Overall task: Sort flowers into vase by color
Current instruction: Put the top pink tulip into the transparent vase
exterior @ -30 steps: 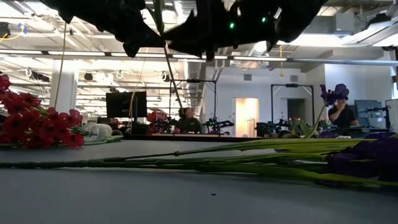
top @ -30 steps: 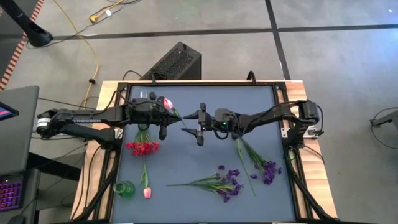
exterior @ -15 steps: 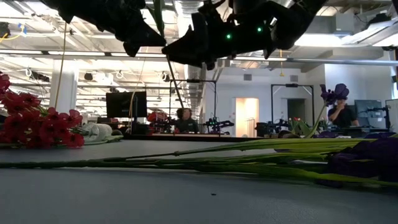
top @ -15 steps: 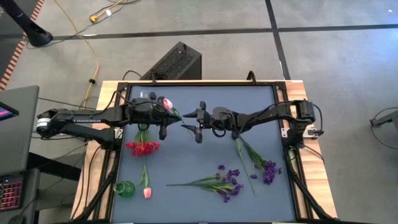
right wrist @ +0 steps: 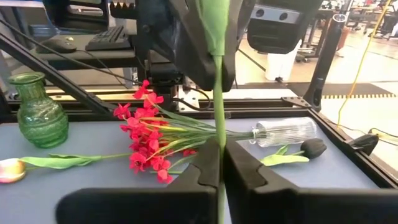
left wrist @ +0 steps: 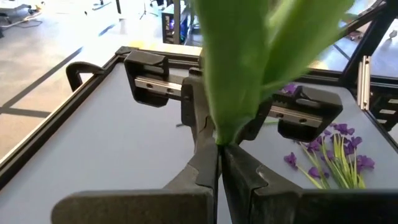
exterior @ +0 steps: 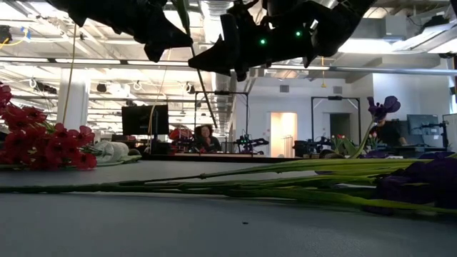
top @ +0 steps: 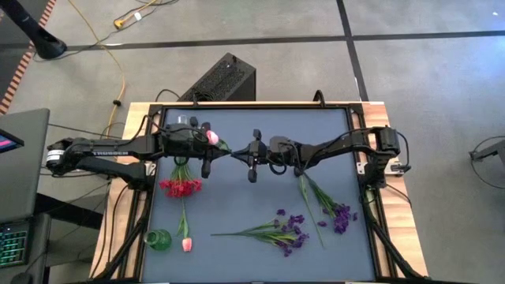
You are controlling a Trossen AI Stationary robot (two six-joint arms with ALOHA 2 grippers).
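right wrist view shows you the right gripper (right wrist: pixel 219 163) pinching the green stem (right wrist: pixel 218 106) of the pink tulip (top: pixel 212 137) the left gripper (left wrist: pixel 219 163) also clamps mid-air above the table's middle; light, bendy, so grip low.

Two dark, slender jointed arms, black cables trailing along them; the left arm (top: pixel 102 150) carries white lettering, the right arm (top: pixel 339 146) shows small green lights.

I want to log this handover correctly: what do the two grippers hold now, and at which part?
Both hold the pink tulip by its green stem: left gripper where the leaves begin, right gripper farther down.
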